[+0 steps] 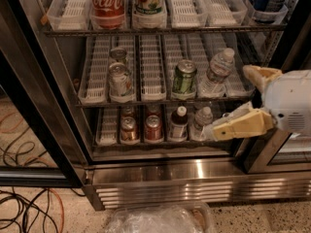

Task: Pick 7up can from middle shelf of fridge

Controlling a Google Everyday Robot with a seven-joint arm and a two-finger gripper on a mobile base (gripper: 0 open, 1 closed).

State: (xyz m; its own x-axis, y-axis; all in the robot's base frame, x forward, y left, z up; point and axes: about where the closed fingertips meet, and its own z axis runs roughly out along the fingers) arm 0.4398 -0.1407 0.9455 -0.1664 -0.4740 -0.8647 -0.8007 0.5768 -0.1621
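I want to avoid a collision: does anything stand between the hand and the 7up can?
Yes. The hand is at the right, outside the fridge; the water bottle stands on the middle shelf between it and the 7up can. The can's front looks free.

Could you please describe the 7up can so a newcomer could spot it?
In the fridge, left of the open gripper, find the middle shelf, right of centre. The 7up can is the green can, not the silvery-white can further left.
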